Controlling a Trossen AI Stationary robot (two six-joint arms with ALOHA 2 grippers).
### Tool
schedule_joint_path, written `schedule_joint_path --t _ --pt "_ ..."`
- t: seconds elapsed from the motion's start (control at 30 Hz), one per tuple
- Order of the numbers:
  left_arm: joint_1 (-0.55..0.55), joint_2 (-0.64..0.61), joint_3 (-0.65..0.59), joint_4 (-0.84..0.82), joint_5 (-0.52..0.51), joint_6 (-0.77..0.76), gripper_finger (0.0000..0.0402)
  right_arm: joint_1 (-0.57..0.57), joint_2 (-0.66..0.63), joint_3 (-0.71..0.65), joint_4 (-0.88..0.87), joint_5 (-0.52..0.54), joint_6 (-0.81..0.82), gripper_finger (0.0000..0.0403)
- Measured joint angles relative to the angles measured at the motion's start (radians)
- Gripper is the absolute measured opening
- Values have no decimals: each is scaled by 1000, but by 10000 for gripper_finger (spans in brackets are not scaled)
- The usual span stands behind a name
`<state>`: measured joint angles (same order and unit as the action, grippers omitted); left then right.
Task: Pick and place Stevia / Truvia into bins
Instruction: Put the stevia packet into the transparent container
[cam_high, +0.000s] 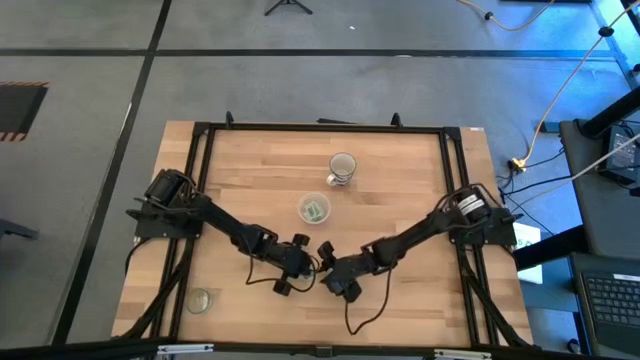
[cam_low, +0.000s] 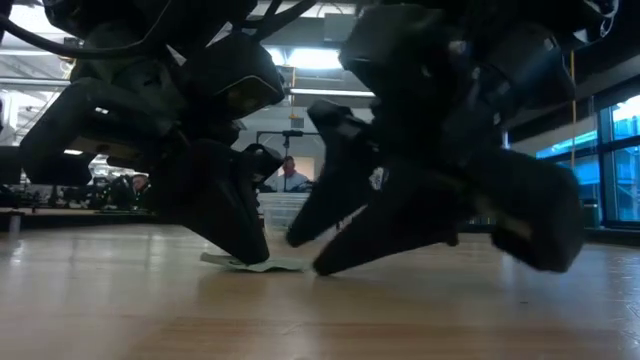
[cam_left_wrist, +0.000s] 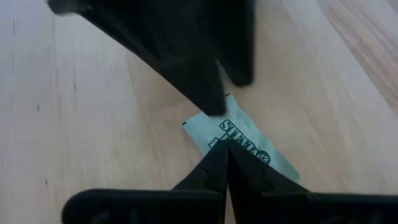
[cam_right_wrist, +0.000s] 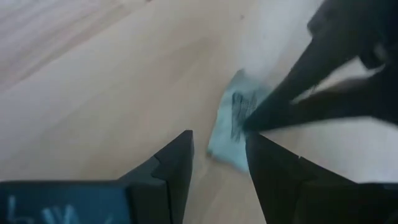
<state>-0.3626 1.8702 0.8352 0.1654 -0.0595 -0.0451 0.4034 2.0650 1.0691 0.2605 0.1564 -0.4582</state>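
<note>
One pale green Stevia sachet (cam_left_wrist: 255, 149) lies flat on the wooden table, near the near edge and between both grippers. My left gripper (cam_left_wrist: 225, 148) is shut, with its tips down on the sachet. My right gripper (cam_right_wrist: 219, 142) is open, tilted down, with a finger on each side of the sachet's (cam_right_wrist: 231, 127) end. The clear bin cup (cam_high: 314, 208) stands farther back and holds a few green sachets. In the high view the grippers (cam_high: 305, 262) (cam_high: 330, 272) hide the sachet. My left gripper presses its shut fingertips (cam_left_wrist: 217, 158) down on the sachet's printed face (cam_left_wrist: 239, 140), slanting from above and from the table's left. The sachet lies flat on the table (cam_low: 255, 264). My right gripper has one fingertip (cam_left_wrist: 211, 102) at the sachet's edge (cam_left_wrist: 202, 119); I cannot tell whether it touches.
A darker grey round cup (cam_high: 342, 167) stands behind the bin cup. A small flat clear round piece (cam_high: 200, 300) lies near the table's near left corner. A black frame (cam_high: 320, 128) runs around the table. A person (cam_low: 290, 175) shows in the room beyond.
</note>
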Motion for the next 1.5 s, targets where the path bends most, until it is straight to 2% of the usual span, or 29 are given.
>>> schedule_joint_path --t 0.2,0.47,0.87,1.07,1.27,1.4,1.5 --pt "0 0 0 1 0 -4 3 16 89 77 -11 134 -92 154" --pt "-3 0 -1 1 25 -23 3 20 110 141 -105 201 -96 120" --pt "-3 0 -1 2 27 -24 1 18 109 156 -163 227 -85 19" --pt "2 -8 0 -8 24 -35 4 25 112 187 -200 220 -93 9" --pt "5 -72 -7 -71 -56 -33 30 17 85 188 -254 207 -67 9" --pt "5 -165 -2 -177 -150 -70 62 4 47 185 -317 205 -16 6" --pt "7 -222 -5 -258 -172 -112 81 -10 13 182 -341 202 4 6"
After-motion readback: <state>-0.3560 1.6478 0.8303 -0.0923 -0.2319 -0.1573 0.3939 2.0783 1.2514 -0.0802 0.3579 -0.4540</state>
